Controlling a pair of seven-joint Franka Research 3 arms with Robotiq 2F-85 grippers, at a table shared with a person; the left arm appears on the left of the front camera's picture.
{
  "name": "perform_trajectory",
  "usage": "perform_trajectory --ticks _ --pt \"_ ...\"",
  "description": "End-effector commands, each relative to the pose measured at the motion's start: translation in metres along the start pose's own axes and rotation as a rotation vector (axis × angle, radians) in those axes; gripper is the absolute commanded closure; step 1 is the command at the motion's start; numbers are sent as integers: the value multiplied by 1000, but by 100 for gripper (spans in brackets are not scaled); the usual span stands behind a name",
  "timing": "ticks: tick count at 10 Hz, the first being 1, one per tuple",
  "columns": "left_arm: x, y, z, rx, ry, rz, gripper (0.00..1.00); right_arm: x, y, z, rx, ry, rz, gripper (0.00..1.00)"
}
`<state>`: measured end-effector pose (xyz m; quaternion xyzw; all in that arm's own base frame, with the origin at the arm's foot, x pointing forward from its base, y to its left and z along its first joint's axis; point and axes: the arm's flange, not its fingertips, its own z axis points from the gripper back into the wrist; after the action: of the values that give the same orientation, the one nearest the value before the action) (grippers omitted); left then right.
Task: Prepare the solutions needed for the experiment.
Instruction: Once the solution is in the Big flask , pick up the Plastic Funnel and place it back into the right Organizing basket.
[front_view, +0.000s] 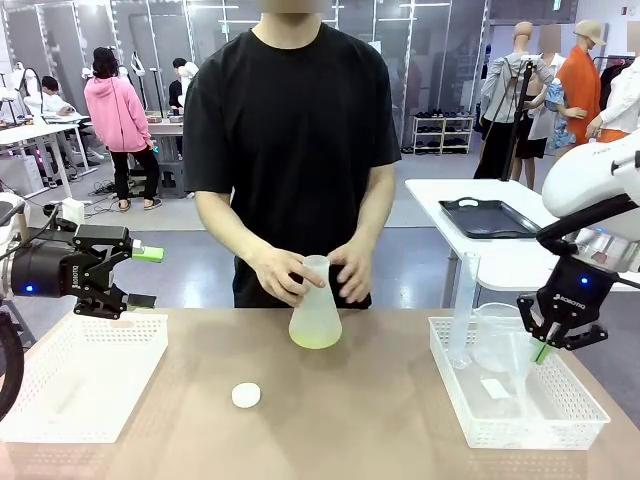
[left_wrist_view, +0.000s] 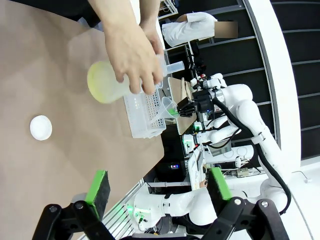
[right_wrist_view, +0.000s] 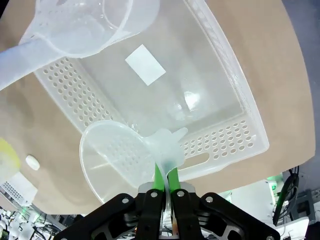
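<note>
Pinching the funnel (right_wrist_view: 117, 157) by its stem in my shut right hand (right_wrist_view: 165, 172), I have it ready for the yellow solutions (front_view: 315, 340) in the flask (front_view: 317, 312) that the person (front_view: 290, 120) steadies mid-tabletop (front_view: 400, 420); my left hand (front_view: 145, 277) hangs open, empty.

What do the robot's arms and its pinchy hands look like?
The right arm is smooth, rounded and white, with a black cable running along it. The left gripper and right gripper are both black and chunky, with white ROBOTIQ lettering, a small blue light, and two fingers tipped with bright green pads.
</note>
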<state>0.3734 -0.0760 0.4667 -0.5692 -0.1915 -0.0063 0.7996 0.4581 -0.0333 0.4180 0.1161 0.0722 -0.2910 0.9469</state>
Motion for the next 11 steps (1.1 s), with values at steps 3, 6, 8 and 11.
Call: perform_trajectory --ticks 3,6,8,11 --pt "0 -3 -2 -28 -9 14 0 10 8 -3 -13 -19 -68 78" --pt "0 -3 -2 -28 -9 14 0 9 9 -4 -28 -10 -77 59" --pt "0 -3 -2 -28 -9 14 0 8 2 -5 -2 1 -37 59" --pt "0 -3 -2 -28 -9 14 0 8 2 -5 -2 1 -37 59"
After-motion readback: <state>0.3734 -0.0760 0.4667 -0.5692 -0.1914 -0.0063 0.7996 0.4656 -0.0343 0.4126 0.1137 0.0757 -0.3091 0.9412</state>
